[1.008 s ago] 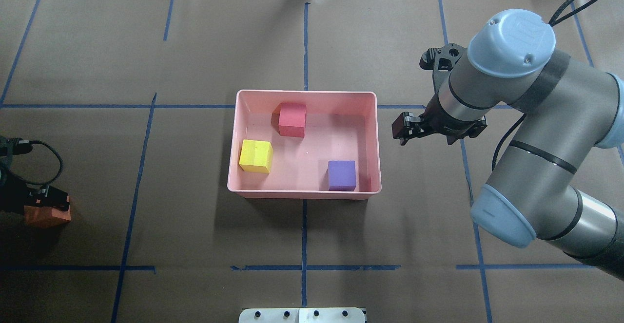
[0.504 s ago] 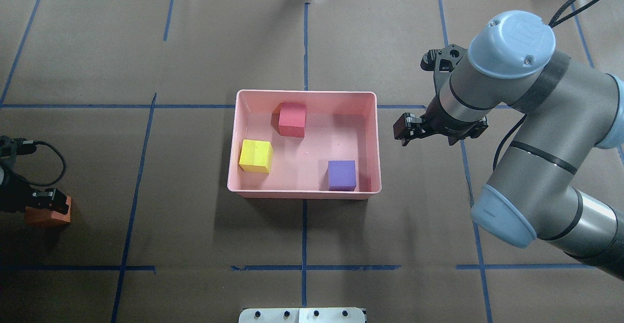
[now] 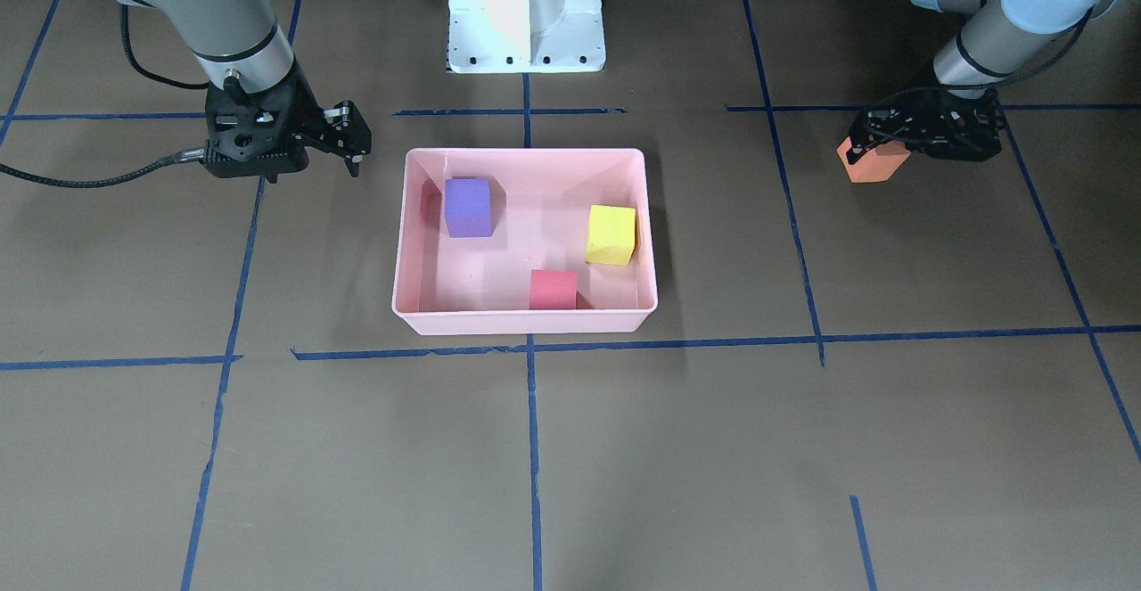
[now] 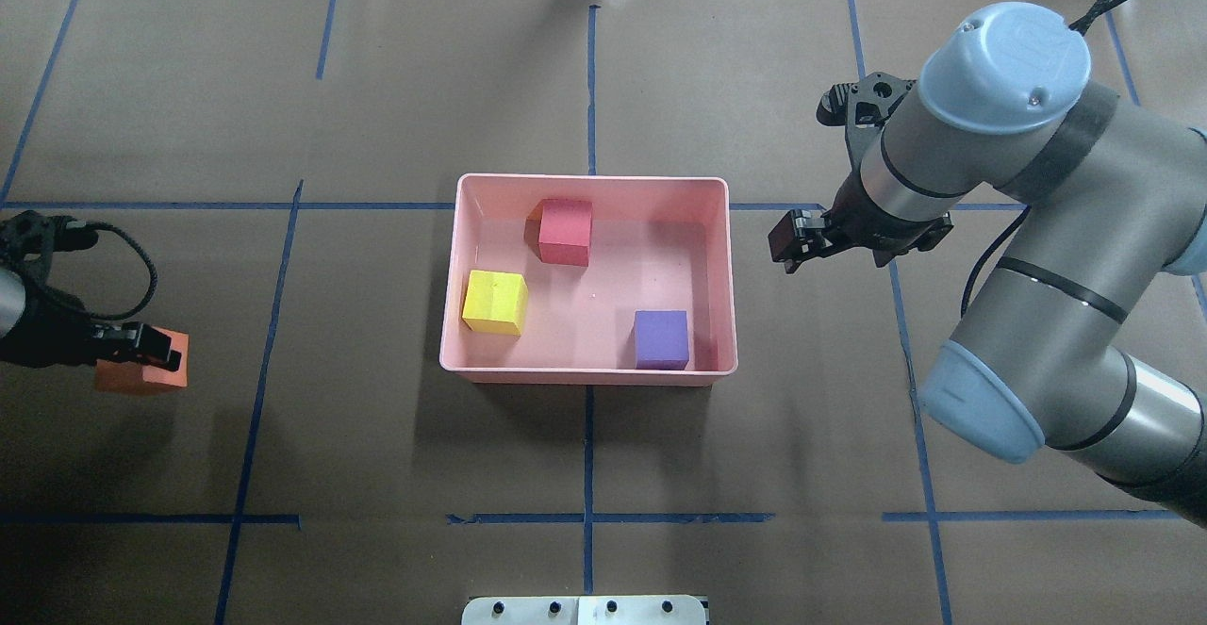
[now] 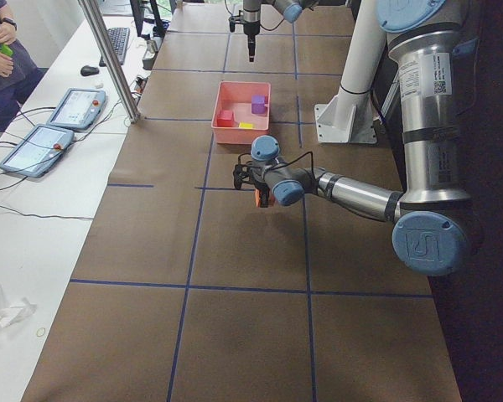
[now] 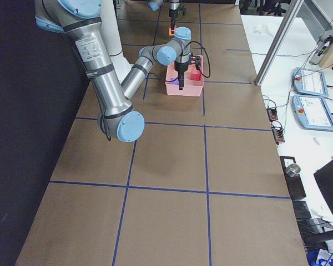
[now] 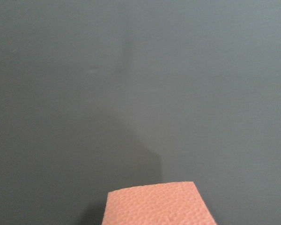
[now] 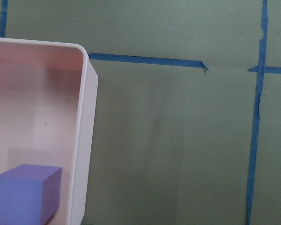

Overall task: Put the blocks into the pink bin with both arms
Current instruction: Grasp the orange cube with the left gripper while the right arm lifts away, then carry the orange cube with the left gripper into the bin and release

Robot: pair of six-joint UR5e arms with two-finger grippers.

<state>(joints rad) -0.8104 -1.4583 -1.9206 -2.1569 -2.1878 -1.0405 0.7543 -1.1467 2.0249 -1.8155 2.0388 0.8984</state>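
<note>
Pink bin (image 4: 603, 276) holds three: red block (image 4: 566, 232) by the far wall, yellow block (image 4: 494, 303) by the left wall, purple block (image 4: 660, 339) in the near right corner. Orange block (image 4: 127, 380) is the one left, well apart on the left, pinched in the left gripper (image 4: 143, 349). It must clear the left wall; the middle floor is bare. Right gripper (image 4: 787, 246) hangs just right of the bin, open.
</note>
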